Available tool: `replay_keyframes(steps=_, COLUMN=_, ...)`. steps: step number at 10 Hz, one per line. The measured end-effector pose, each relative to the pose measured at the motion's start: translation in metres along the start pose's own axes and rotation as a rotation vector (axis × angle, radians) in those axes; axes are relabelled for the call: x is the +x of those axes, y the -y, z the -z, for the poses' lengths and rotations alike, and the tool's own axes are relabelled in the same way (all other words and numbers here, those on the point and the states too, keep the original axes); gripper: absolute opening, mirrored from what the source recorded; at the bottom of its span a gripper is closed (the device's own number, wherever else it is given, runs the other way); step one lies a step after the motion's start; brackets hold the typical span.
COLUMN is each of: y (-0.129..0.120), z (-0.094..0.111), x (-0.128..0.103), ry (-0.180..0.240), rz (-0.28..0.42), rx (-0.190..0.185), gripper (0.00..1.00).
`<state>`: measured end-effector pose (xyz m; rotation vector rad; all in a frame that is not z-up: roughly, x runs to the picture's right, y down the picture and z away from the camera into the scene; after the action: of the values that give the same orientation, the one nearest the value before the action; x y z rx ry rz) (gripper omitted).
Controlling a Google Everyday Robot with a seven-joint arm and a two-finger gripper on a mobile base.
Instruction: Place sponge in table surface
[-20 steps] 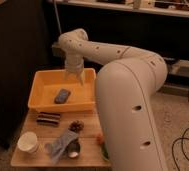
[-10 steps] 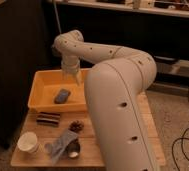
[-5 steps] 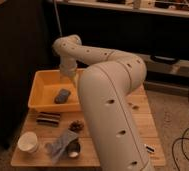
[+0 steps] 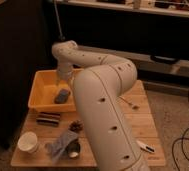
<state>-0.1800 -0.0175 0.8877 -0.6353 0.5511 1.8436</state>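
Observation:
The sponge (image 4: 62, 96) is a dark grey block lying inside the yellow bin (image 4: 38, 89) at the back left of the wooden table (image 4: 140, 120). My gripper (image 4: 63, 83) hangs from the white arm (image 4: 103, 100) over the bin, just above the sponge and close to it. I cannot tell whether it touches the sponge.
In front of the bin lie a dark bar (image 4: 49, 119), a brown pine cone, a white cup (image 4: 28, 141), a crumpled bluish bag (image 4: 59, 144) and a dark round object (image 4: 74, 149). A small white item (image 4: 146, 146) lies at the table's right front. Dark shelving stands behind.
The arm has swung further left, filling less of the view. The gripper has dropped lower into the bin, closer to the sponge. The sponge has not moved.

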Motion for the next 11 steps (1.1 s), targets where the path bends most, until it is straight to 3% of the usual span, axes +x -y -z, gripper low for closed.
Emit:
replay_keyframes(steps=2, y=0.003, z=-0.016, x=-0.002, ry=0.017, rz=-0.011, rx=0.033, gripper=0.42)
replay_keyframes(steps=3, y=0.005, z=-0.019, x=-0.005, ry=0.027, rz=-0.017, rx=0.045, gripper=0.46)
replay_keyframes(steps=6, y=0.006, z=-0.023, x=-0.008, ry=0.037, rz=-0.028, rx=0.051, gripper=0.74)
replay_keyframes(steps=7, y=0.006, z=-0.024, x=-0.010, ry=0.043, rz=-0.036, rx=0.053, gripper=0.79)
replay_keyframes(steps=11, y=0.009, z=-0.037, x=-0.018, ry=0.049, rz=-0.075, rx=0.060, gripper=0.80)
